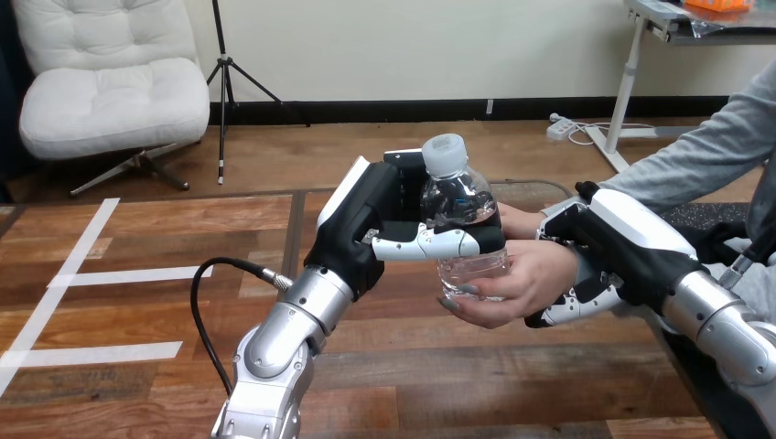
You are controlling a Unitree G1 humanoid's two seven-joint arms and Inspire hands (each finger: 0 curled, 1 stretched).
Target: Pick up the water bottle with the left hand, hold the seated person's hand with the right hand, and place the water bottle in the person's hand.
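Bottle: the clear water bottle (460,197) is upright in the air above the counter (458,384), near the middle of the view, with its white cap (445,154) on top.
Left hand: the left hand (366,224) reaches in from the lower left and meets the bottle from its left side, with the white-shelled back turned up and to the left.
Left fingers: the fingers (430,245) are clamped on the bottle. One black-and-white finger lies across the front of its middle, and the black palm presses against the side.
Person's hand: the person's hand (517,274) comes in from the right in a grey sleeve (695,155). It is cupped under and around the lower part of the bottle, and its fingertips touch the base just below the robot's finger.
Shared hold: the left hand and the person's hand are both on the bottle, the robot's grip above and the person's below.
Right hand: the right hand (613,247) reaches in from the lower right and lies over the person's wrist, just beside the heel of the person's hand.
Right fingers: these fingers (563,309) curl in beneath the wrist while the black upper part of the hand sits over it, so the hand closes round the wrist.
Counter: it is made of wooden planks, with white tape strips (91,352) on its left part, well apart from both hands.
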